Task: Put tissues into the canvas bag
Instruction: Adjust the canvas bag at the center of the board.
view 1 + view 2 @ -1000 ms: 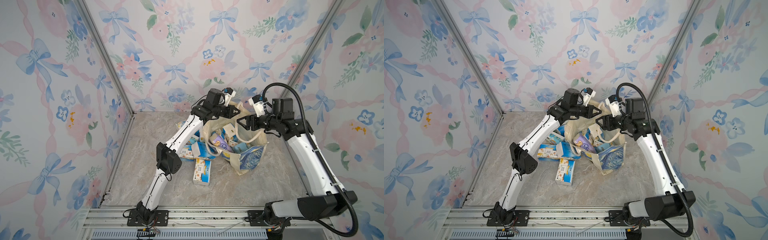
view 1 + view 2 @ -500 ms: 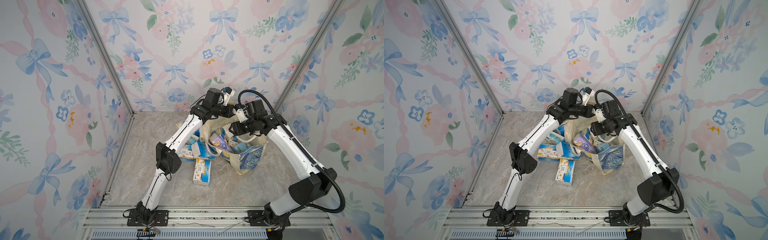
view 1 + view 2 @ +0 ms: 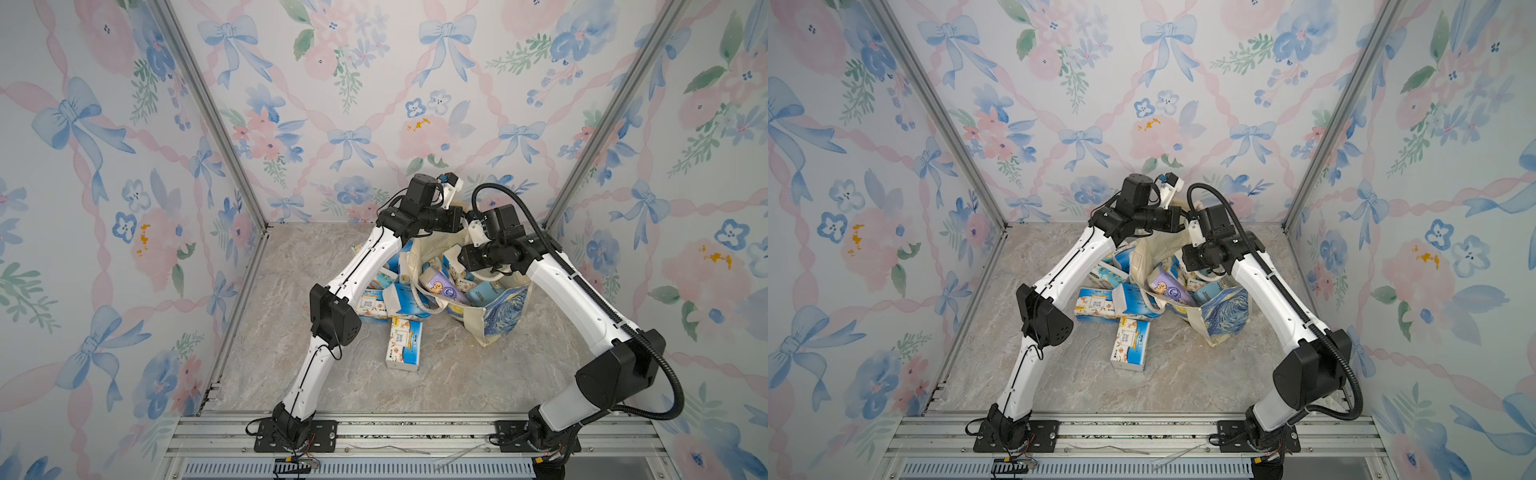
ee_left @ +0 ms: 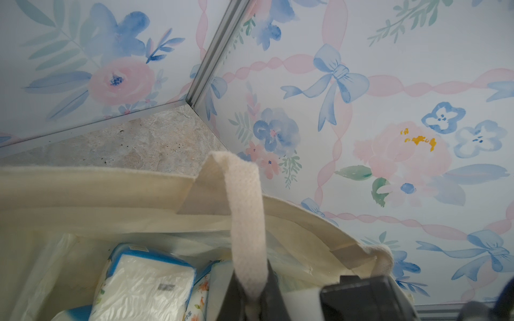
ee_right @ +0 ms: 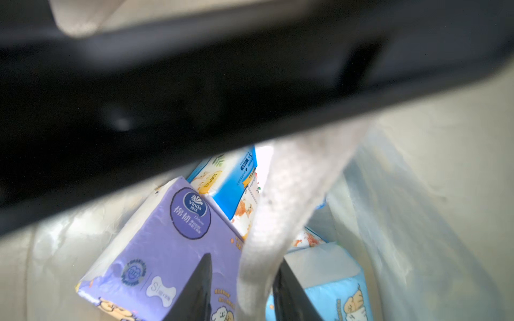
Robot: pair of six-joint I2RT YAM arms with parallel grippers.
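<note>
The bag [image 3: 505, 309] is stood on the table [image 3: 457, 374] near the back wall. Several tissues [image 3: 478, 296], a lavender pack [image 5: 167, 236] among them, are already lodged inside. More lie on the table beside it, with one pack [image 3: 403, 343] set apart in front. One handle [image 4: 244, 222] is pinched by the left gripper [image 4: 251, 291], whose jaws are closed on the strap. The other handle [image 5: 292, 194] is threaded between the fingers of the right gripper [image 5: 244, 258]. Its jaws are set narrow, yet a gap shows beside one finger, so the strap is probably not clamped, though blur leaves this uncertain. The step in hand is judged to be the taking of this second handle. It is best done if the jaws are closed fully before any pull is made, with the strap kept centred between the pads. The handles should then be drawn apart evenly and gently, so that the mouth is widened and nothing inside is tipped out.
</note>
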